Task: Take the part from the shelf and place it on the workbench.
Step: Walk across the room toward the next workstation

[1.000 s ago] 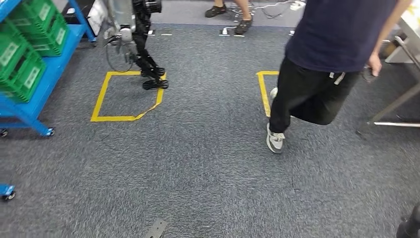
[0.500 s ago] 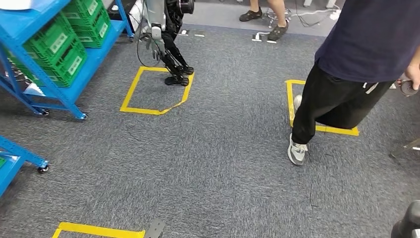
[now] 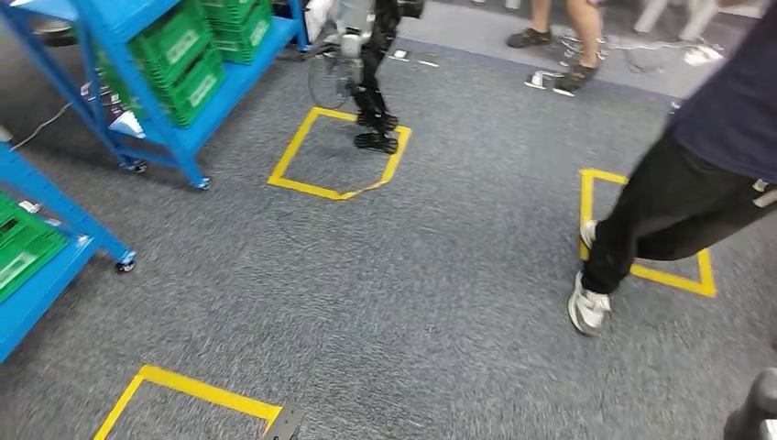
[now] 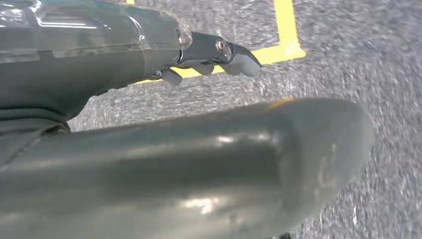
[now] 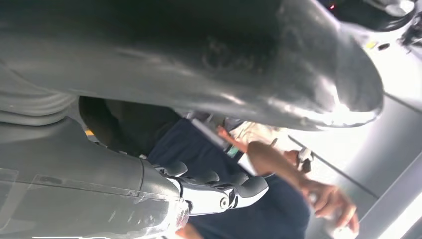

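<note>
A blue wheeled shelf (image 3: 188,115) with green bins (image 3: 179,46) stands at the far left of the head view. A second blue shelf (image 3: 55,215) with a green bin (image 3: 23,252) is nearer, at the left edge. I cannot make out the part in any bin. My left hand (image 4: 124,55) hangs over the grey carpet, its dark fingers (image 4: 234,57) loosely extended and holding nothing. My right hand (image 5: 149,199) also holds nothing, with its fingers (image 5: 239,189) stretched out in front of a person in a dark shirt.
A person (image 3: 696,192) in black trousers stands at the right side. Another humanoid robot (image 3: 366,64) stands at a yellow tape square (image 3: 302,183) near the far shelf. More tape marks lie at bottom left (image 3: 183,390) and at right (image 3: 673,275). Other people's feet (image 3: 559,55) show at the back.
The camera has swung left, so the whole scene shifted right. The blue shelves have come further into view and a tape mark appeared at the bottom. The person stayed in about the same place.
</note>
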`<action>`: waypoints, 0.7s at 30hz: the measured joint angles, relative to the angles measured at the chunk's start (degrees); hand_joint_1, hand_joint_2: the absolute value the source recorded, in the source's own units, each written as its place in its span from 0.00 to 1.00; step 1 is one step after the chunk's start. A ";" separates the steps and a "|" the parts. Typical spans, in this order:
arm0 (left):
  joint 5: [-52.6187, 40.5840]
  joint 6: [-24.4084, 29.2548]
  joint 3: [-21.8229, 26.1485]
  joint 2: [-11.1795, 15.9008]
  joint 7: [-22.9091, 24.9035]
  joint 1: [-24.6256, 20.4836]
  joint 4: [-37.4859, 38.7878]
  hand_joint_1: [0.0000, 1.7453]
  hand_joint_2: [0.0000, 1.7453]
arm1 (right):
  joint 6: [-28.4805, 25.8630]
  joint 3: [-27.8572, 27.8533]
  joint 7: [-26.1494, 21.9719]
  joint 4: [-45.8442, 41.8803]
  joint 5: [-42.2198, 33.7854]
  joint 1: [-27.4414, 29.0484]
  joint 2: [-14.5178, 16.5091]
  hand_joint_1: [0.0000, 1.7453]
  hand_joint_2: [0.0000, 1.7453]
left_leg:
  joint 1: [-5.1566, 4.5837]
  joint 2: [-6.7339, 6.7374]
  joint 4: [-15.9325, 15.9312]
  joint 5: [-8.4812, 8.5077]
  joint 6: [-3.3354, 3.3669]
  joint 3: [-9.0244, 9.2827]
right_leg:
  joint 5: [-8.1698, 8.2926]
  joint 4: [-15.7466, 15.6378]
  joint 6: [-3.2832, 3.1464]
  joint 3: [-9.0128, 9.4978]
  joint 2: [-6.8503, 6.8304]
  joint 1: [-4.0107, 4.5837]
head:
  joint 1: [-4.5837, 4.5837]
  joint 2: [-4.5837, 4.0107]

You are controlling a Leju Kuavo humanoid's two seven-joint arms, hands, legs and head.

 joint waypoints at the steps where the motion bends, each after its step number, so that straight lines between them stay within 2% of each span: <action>1: -0.06 -0.02 0.00 -0.04 0.04 -0.02 0.01 0.00 0.00 | -0.05 -0.25 0.10 -0.19 0.01 0.35 -0.05 0.00 0.00 | -0.05 -0.76 0.00 0.08 0.22 -0.04 | -2.08 3.87 0.04 -1.64 1.28 -0.03 | 0.10 0.00; 2: -0.10 -0.03 0.00 -0.08 0.05 -0.01 0.01 0.00 0.00 | -0.08 -0.43 0.14 -0.29 0.01 0.66 -0.09 0.00 0.00 | -0.14 -1.53 0.01 0.13 0.40 -0.05 | -3.83 7.87 0.00 -3.47 1.94 0.01 | 0.17 0.00; 3: -0.12 -0.05 0.00 -0.11 0.05 0.02 0.01 0.00 0.00 | -0.09 -0.53 0.17 -0.32 0.01 0.89 -0.12 0.00 0.00 | -0.26 -2.31 0.01 0.18 0.51 -0.06 | -4.75 10.91 -0.11 -4.96 2.27 0.05 | 0.20 0.00; 4: -0.13 -0.05 0.00 -0.13 0.04 0.06 0.01 0.00 0.00 | -0.10 -0.61 0.19 -0.33 0.02 1.06 -0.13 0.00 0.00 | -0.40 -3.11 0.01 0.24 0.59 -0.04 | -4.51 12.13 -0.32 -5.70 2.44 0.09 | 0.20 0.00; 5: -0.17 -0.05 0.00 -0.12 -0.01 0.08 0.01 0.00 0.00 | -0.11 -0.69 0.19 -0.37 0.08 1.16 -0.14 0.00 0.00 | -0.53 -3.87 0.02 0.27 0.65 0.00 | -3.10 11.00 -0.62 -5.38 2.63 0.13 | 0.20 0.00; 6: -0.23 -0.05 0.00 -0.12 -0.09 0.08 0.01 0.00 0.00 | -0.11 -0.76 0.20 -0.46 0.21 1.21 -0.15 0.00 0.00 | -0.62 -4.60 0.02 0.31 0.68 0.09 | -0.90 7.95 -1.00 -4.15 3.06 0.19 | 0.19 0.00; 8: -0.43 -0.05 0.00 -0.19 -0.33 0.03 0.00 0.00 0.00 | -0.13 -0.87 0.36 -0.89 0.63 1.26 -0.22 0.00 0.00 | -0.68 -5.93 0.06 0.40 0.59 0.14 | 2.84 0.44 -1.78 -0.97 5.05 0.33 | 0.17 0.00; 9: -0.52 -0.05 0.00 -0.23 -0.44 -0.02 -0.01 0.00 0.00 | -0.13 -0.98 0.49 -1.14 0.86 1.34 -0.28 0.00 0.00 | -0.62 -6.50 0.10 0.52 0.39 -0.02 | 3.65 -2.19 -2.06 0.16 5.90 0.43 | 0.20 0.00; 10: -0.65 -0.05 -0.01 -0.27 -0.51 -0.05 -0.01 0.00 0.00 | -0.14 -1.15 0.70 -1.37 1.00 1.45 -0.33 0.00 0.00 | -0.51 -7.01 0.11 0.70 0.10 -0.29 | 3.77 -3.50 -2.23 0.65 6.40 0.51 | 0.21 0.00; 12: -0.95 -0.13 -0.07 -0.30 -0.77 -0.02 -0.02 0.00 0.00 | -0.15 -1.66 1.21 -1.73 1.15 1.85 -0.40 0.00 0.00 | -0.29 -7.78 0.03 1.08 -0.63 -0.81 | 3.88 -4.39 -2.44 0.86 5.72 0.60 | 0.26 0.00; 14: -1.14 -0.59 -0.16 -0.26 -1.09 0.02 -0.02 0.00 0.00 | -0.03 -2.01 2.13 -2.04 1.77 2.45 -0.41 0.00 0.00 | -0.45 -5.14 1.12 0.00 -1.14 -1.48 | 4.54 -5.40 -2.69 1.17 4.53 0.55 | 0.15 0.00; 16: -1.13 -1.37 -0.21 -0.21 -0.97 -0.05 -0.02 0.00 0.00 | 0.06 -2.11 3.43 -2.39 3.18 3.16 -0.42 0.00 0.00 | -0.46 -1.63 6.09 -3.44 -1.62 -3.70 | 4.96 -6.04 -2.87 1.40 3.19 0.55 | -0.04 0.00; 18: -1.09 -1.92 -0.23 -0.21 -0.56 -0.03 -0.02 0.00 0.00 | 0.02 -2.13 4.44 -2.72 4.37 3.80 -0.42 0.00 0.00 | -0.03 -1.14 12.77 -6.56 -2.24 -6.61 | 4.97 -6.06 -2.93 1.37 1.84 0.56 | -0.15 0.00; 19: -1.07 -2.08 -0.24 -0.20 -0.40 0.03 -0.02 0.00 0.00 | 0.01 -2.12 4.71 -2.84 4.66 4.02 -0.40 0.00 0.00 | 0.19 -1.15 14.33 -6.78 -2.53 -7.18 | 4.94 -6.03 -2.89 1.37 1.18 0.52 | -0.16 0.00; 20: -1.06 -2.17 -0.24 -0.19 -0.33 0.08 -0.02 0.00 0.00 | -0.01 -2.13 4.86 -2.95 4.80 4.18 -0.40 0.00 0.00 | 0.37 -1.01 13.81 -5.97 -2.81 -6.68 | 4.87 -5.97 -2.79 1.38 0.56 0.46 | -0.16 0.00; 21: -1.06 -2.22 -0.24 -0.17 -0.29 0.11 -0.02 0.00 0.00 | -0.02 -2.13 4.95 -3.06 4.89 4.26 -0.40 0.00 0.00 | 0.52 -0.57 11.25 -4.38 -3.04 -5.09 | 4.74 -5.85 -2.60 1.41 0.00 0.36 | -0.15 0.00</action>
